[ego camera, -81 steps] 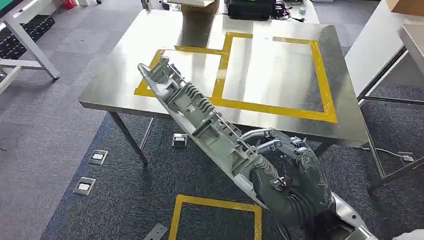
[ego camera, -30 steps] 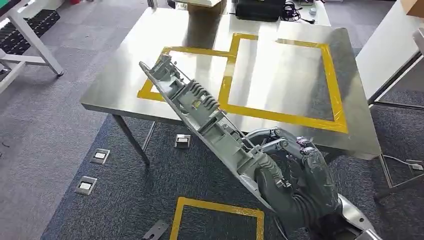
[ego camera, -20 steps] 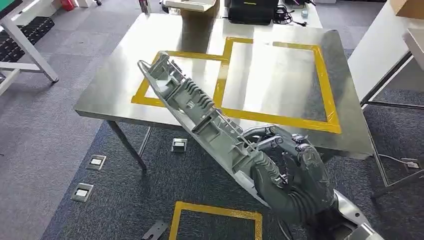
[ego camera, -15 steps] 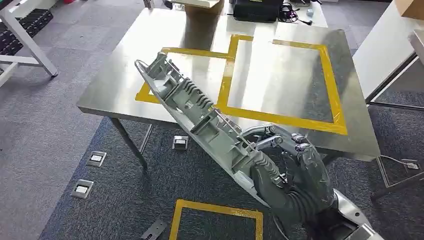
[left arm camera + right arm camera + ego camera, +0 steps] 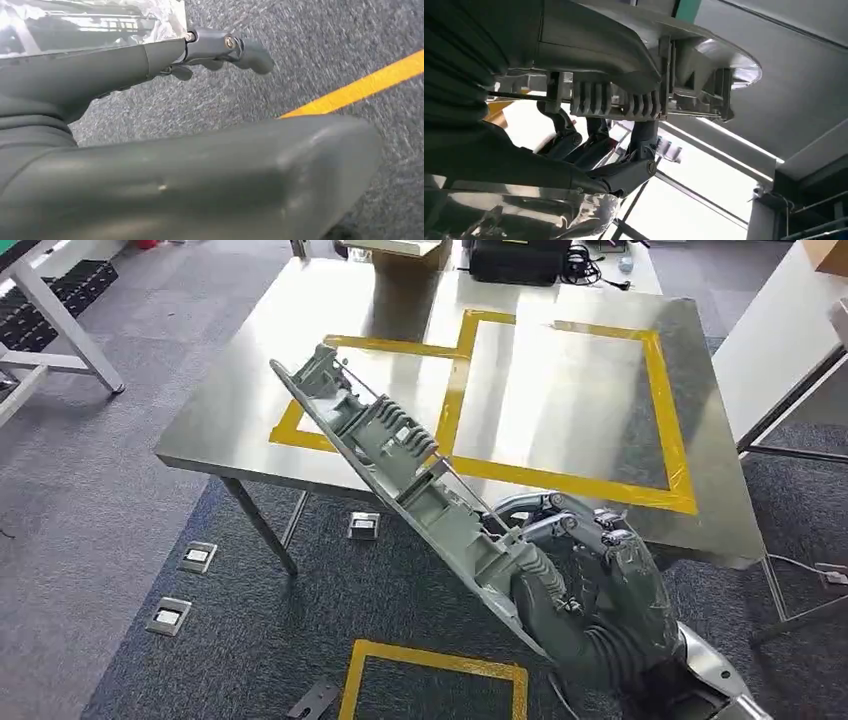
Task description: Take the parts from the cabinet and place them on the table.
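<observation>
Carrying the long grey part (image 5: 400, 465) tilted above the near edge of the steel table (image 5: 560, 420), the right hand (image 5: 590, 595) grips its lower end (left hand (image 5: 220, 47) empty, fingers apart). Recommend lowering flat inside the yellow tape outline (image 5: 660, 400).

Floor: grey carpet (image 5: 90, 500) with a darker blue-grey section beneath the steel table (image 5: 250, 370). Yellow tape (image 5: 432, 652) marks a rectangle on the carpet. Metal floor boxes (image 5: 168, 615) are set in the carpet near the table leg. A white frame (image 5: 60, 325) stands at far left; a white panel (image 5: 775, 350) at right.
</observation>
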Controlling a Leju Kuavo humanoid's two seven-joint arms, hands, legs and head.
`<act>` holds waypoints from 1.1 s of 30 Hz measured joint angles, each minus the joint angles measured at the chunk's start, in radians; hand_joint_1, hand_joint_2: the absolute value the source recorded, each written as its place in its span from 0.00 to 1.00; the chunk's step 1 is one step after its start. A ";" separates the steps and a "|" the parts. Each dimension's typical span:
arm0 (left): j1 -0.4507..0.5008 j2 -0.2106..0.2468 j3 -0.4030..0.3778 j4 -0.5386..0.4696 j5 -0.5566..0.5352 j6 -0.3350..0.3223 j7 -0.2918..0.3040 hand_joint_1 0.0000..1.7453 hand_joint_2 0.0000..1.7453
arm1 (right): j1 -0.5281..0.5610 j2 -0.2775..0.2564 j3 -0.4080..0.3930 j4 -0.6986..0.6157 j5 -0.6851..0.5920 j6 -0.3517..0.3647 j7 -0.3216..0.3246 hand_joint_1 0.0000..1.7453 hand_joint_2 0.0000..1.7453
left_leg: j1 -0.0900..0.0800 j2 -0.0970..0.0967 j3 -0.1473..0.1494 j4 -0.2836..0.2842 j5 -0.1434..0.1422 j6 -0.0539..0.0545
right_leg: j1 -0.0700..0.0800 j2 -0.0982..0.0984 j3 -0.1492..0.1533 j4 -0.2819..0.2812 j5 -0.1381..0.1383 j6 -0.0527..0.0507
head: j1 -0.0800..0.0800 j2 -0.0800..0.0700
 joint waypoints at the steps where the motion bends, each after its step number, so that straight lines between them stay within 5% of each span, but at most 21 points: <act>1: 0.000 0.000 0.000 0.000 0.000 0.001 0.000 0.00 1.00 | 0.000 0.000 0.000 0.000 0.000 0.000 0.000 1.00 1.00 | -0.002 0.003 -0.005 0.016 -0.014 -0.002 | 0.003 -0.002 0.009 -0.006 -0.001 -0.004 | -0.001 0.000; 4: 0.002 0.000 0.000 0.000 0.000 0.001 0.000 0.00 1.00 | 0.001 0.000 0.000 0.002 0.000 0.000 0.001 1.00 1.00 | -0.002 0.003 -0.097 0.226 -0.110 -0.007 | 0.004 -0.005 0.018 -0.006 -0.007 -0.015 | -0.011 0.000; 5: 0.005 0.000 0.000 0.000 0.000 0.000 0.000 0.00 1.00 | 0.001 0.000 0.000 0.002 0.000 0.000 0.000 1.00 1.00 | -0.002 0.003 -0.127 0.282 -0.123 -0.010 | 0.005 -0.004 0.019 -0.005 -0.009 -0.015 | -0.013 0.000; 6: 0.006 0.000 0.000 0.000 0.000 -0.002 0.000 0.00 1.00 | 0.001 0.000 0.001 0.002 0.000 0.000 0.000 1.00 1.00 | -0.002 0.004 -0.135 0.287 -0.108 -0.011 | 0.005 -0.002 0.020 -0.004 -0.011 -0.016 | -0.014 0.000; 7: 0.005 0.000 0.000 0.000 0.000 -0.002 0.000 0.00 1.00 | 0.001 0.000 0.001 0.002 0.000 0.000 0.000 1.00 1.00 | -0.002 0.004 -0.124 0.252 -0.073 -0.011 | 0.005 0.000 0.022 -0.001 -0.014 -0.014 | -0.015 0.000; 9: 0.003 0.001 0.000 0.000 0.000 -0.003 0.000 0.00 1.00 | 0.001 0.000 0.001 0.002 0.000 0.000 0.000 1.00 1.00 | -0.002 0.004 -0.054 0.088 0.030 -0.005 | 0.005 0.002 0.033 0.005 -0.024 -0.008 | -0.019 0.000; 12: 0.001 0.002 0.000 0.000 0.000 -0.004 0.000 0.00 1.00 | 0.001 0.000 0.000 0.002 -0.001 0.000 0.000 1.00 1.00 | -0.008 0.004 -0.014 0.006 0.019 0.011 | 0.011 0.002 0.024 0.015 -0.029 0.008 | -0.022 0.000; 16: 0.005 0.002 0.001 0.000 0.000 -0.004 0.000 0.00 1.00 | 0.000 -0.001 0.000 0.002 -0.002 0.000 0.001 1.00 1.00 | 0.000 0.002 -0.011 -0.004 0.029 0.029 | 0.010 0.000 0.021 0.022 -0.040 0.029 | -0.018 0.000; 19: 0.001 0.002 0.003 0.000 0.000 -0.005 0.000 0.00 1.00 | 0.001 -0.001 -0.001 0.001 -0.002 0.000 0.001 1.00 1.00 | -0.001 0.003 -0.011 -0.004 0.025 0.038 | 0.001 -0.001 -0.081 0.220 -0.130 0.042 | -0.003 0.000; 21: 0.004 0.002 0.003 0.000 0.000 -0.004 0.000 0.00 1.00 | 0.002 -0.001 -0.001 0.002 -0.002 0.000 0.001 1.00 1.00 | -0.001 0.003 -0.010 -0.003 0.023 0.039 | 0.000 -0.001 -0.138 0.311 -0.142 0.045 | -0.002 0.000; 23: 0.004 0.002 0.004 0.000 0.000 -0.004 0.000 0.00 1.00 | 0.002 -0.002 -0.001 0.002 -0.003 0.000 0.001 1.00 1.00 | -0.001 0.002 -0.003 -0.003 0.018 0.038 | -0.001 -0.001 -0.103 0.220 -0.064 0.041 | -0.001 0.000; 25: 0.004 0.002 0.005 0.000 0.000 -0.004 0.000 0.00 1.00 | 0.001 -0.002 -0.001 0.002 -0.003 0.000 0.001 1.00 1.00 | -0.001 -0.001 0.008 -0.003 0.010 0.032 | 0.002 -0.001 -0.023 0.043 0.024 0.029 | 0.001 0.000; 26: 0.004 0.001 0.005 0.000 0.000 -0.004 0.000 0.00 1.00 | 0.000 -0.002 -0.002 0.002 -0.003 -0.001 0.001 1.00 1.00 | -0.006 -0.001 0.005 -0.003 0.008 0.026 | 0.007 -0.001 -0.009 0.032 0.004 0.025 | 0.002 0.000; 30: 0.003 -0.002 0.005 0.000 -0.001 -0.004 0.000 0.00 1.00 | 0.000 -0.002 -0.003 0.001 -0.003 -0.001 0.001 1.00 1.00 | -0.004 0.001 0.010 -0.009 0.003 0.002 | 0.010 0.001 -0.001 0.004 -0.005 0.007 | 0.003 0.000; 32: 0.002 -0.002 0.005 0.000 -0.001 -0.004 0.000 0.00 1.00 | 0.000 -0.002 -0.004 0.001 -0.003 0.000 0.001 1.00 1.00 | -0.003 0.004 -0.002 0.026 -0.027 -0.002 | 0.003 -0.003 0.017 -0.011 -0.005 -0.004 | -0.001 0.000; 33: 0.002 -0.001 0.005 0.000 -0.001 -0.004 0.000 0.00 1.00 | 0.000 -0.002 -0.005 0.001 -0.003 0.000 0.001 1.00 1.00 | -0.003 0.004 -0.031 0.093 -0.061 -0.003 | 0.003 -0.005 0.020 -0.011 -0.007 -0.009 | -0.005 0.000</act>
